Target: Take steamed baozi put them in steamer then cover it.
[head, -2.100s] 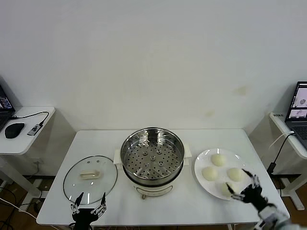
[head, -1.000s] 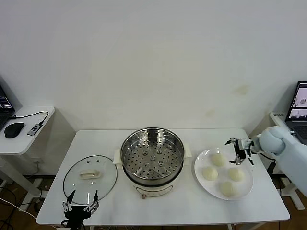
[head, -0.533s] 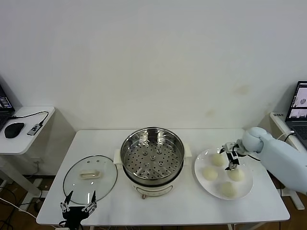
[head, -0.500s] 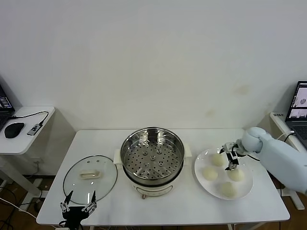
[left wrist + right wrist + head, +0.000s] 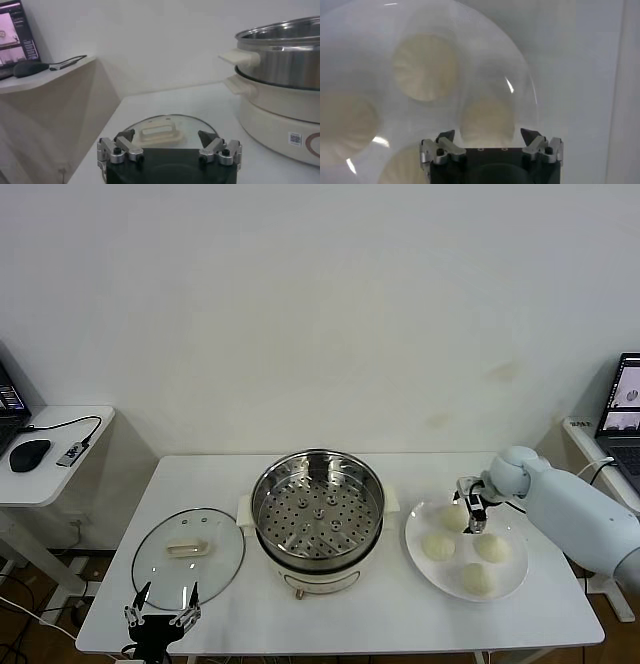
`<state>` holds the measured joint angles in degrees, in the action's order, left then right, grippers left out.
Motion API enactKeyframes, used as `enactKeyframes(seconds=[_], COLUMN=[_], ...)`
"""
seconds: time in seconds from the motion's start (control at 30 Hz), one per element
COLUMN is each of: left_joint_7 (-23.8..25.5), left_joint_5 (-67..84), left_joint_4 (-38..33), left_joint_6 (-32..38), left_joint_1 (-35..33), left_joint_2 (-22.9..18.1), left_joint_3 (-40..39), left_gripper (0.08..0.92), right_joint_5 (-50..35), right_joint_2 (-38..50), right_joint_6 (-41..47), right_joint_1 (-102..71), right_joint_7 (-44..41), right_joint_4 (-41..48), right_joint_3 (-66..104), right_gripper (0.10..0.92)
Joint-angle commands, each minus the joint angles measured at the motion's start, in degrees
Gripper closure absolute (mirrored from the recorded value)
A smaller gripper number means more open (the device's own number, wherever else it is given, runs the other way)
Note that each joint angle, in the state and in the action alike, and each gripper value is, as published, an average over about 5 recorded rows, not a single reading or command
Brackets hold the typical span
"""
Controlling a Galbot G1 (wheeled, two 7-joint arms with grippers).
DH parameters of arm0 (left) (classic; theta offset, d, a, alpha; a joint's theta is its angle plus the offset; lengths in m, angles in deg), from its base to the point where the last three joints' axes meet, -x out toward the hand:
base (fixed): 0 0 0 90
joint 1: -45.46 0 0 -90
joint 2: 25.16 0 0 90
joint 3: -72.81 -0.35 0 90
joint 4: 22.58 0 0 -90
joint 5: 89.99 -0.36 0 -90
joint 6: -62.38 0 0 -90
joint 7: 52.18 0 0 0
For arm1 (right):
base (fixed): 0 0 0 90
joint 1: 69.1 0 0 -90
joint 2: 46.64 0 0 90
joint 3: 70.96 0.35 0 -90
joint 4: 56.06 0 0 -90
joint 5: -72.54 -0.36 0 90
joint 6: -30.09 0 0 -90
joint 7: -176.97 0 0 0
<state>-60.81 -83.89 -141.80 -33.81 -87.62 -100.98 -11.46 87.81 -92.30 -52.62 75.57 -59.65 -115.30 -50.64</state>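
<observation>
The right gripper (image 5: 470, 502) hangs with fingers spread apart over the rearmost of the four steamed baozi (image 5: 455, 518) on the white plate (image 5: 512, 569) toward the table's right edge. The steamer (image 5: 317, 509) sits open mid-table, bare tabletop between it and the plate. The cover (image 5: 188, 556) lies near the left edge. The left gripper (image 5: 160, 621), fingers apart, idles at the front-left corner.

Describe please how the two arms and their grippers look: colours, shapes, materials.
The right arm has a smooth, rounded pale blue-white shell. The right gripper and the left gripper look alike: a black block body carrying two silver metal finger mounts with dark screws and short black pointed tips. A black cable runs from the right gripper; no markings show.
</observation>
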Motion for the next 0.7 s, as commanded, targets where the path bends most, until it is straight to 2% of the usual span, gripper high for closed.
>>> enactKeyframes(seconds=[0.03, 0.27, 0.5, 0.7], left_joint_7=[0.0, 0.0, 0.1, 0.4], left_joint_5=[-0.1, -0.2, -0.3, 0.0], left_joint_4=[0.1, -0.1, -0.2, -0.7], left_joint_6=[0.0, 0.0, -0.1, -0.2], left_joint_1=[0.0, -0.2, -0.2, 0.0], left_joint_2=[0.1, 0.1, 0.3, 0.7], left_joint_3=[0.0, 0.0, -0.1, -0.1], left_gripper=[0.177, 0.177, 0.177, 0.177], right_joint_5=[0.1, 0.1, -1.3, -7.5], right_joint_2=[-0.7, -0.6, 1.0, 5.3], right_joint_6=[0.4, 0.7, 0.7, 1.3], right_joint_1=[0.6, 0.5, 1.7, 8.7], right_joint_7=[0.2, 0.0, -0.4, -1.0], right_joint_4=[1.0, 0.5, -1.3, -6.9], right_joint_3=[-0.6, -0.9, -2.2, -5.5], right_gripper=[0.288, 0.419, 0.44, 0.44])
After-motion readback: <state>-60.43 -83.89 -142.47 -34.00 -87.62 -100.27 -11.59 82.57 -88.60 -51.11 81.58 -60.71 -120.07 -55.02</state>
